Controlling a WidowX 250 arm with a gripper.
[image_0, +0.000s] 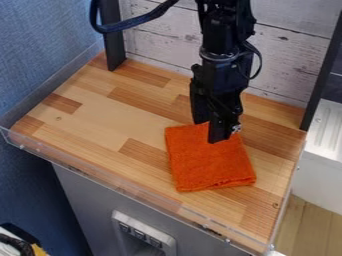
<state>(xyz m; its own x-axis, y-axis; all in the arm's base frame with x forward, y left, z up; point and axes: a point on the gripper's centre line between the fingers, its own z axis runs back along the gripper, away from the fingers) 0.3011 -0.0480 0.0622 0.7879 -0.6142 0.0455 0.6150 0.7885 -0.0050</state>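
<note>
An orange cloth (210, 165), folded into a rough square, lies flat on the right half of the wooden tabletop. Over its upper edge hangs the black gripper (208, 132), pointing down with its two fingers apart. One fingertip is at the cloth's back edge, while the other overlaps the cloth a little nearer the camera. Whether either tip touches the fabric, I cannot tell. Part of the cloth's back edge is hidden behind the fingers.
A clear low rim (127, 182) runs along the table's front. Behind stand whitewashed boards (287, 62) between dark posts, one post (112, 40) at the back left. A blue partition (47, 50) borders the left side, and a white unit (324, 145) stands beyond the right edge.
</note>
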